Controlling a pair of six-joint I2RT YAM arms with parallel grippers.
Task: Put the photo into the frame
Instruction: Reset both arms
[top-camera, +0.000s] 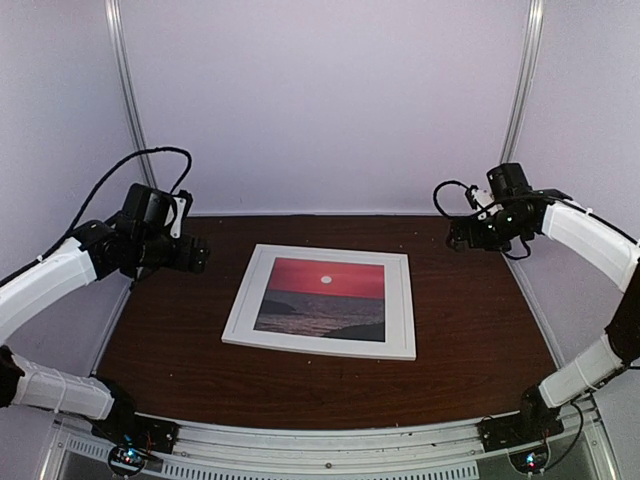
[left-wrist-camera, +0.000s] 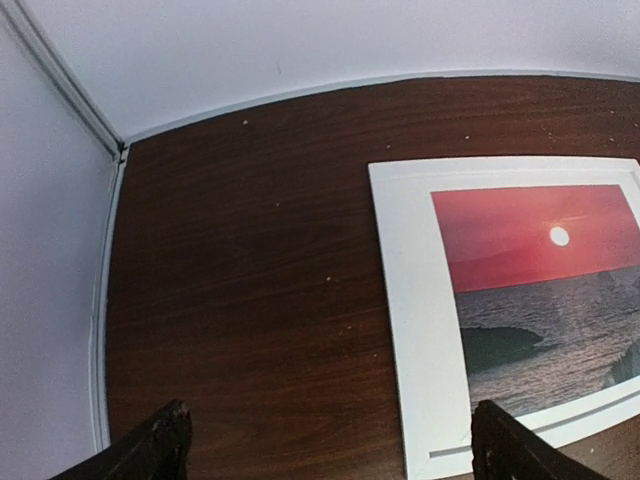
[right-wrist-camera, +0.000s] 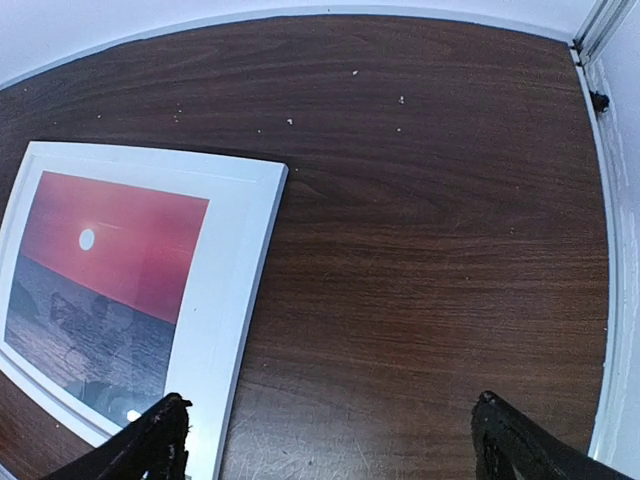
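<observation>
At the middle of the dark brown wood-grain counter (top-camera: 470, 330): thin-railed white rectangular picture frame (top-camera: 242, 300), lying flat. The red-sunset paper photo (top-camera: 322, 295) sits inside the frame, with a white border all round.

Left fingers (left-wrist-camera: 150, 455): spread wide, grasping nothing, raised to the left of the frame.

Right fingers (right-wrist-camera: 520, 445): spread wide, empty, raised to the right of the frame.

Only the top view shows the whole frame. The left wrist view shows its left rail. The right wrist view shows its right rail and far-right corner.

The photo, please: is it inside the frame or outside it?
Inside. The photo lies flat within the frame, whose white border shows on all four sides in the top view.
</observation>
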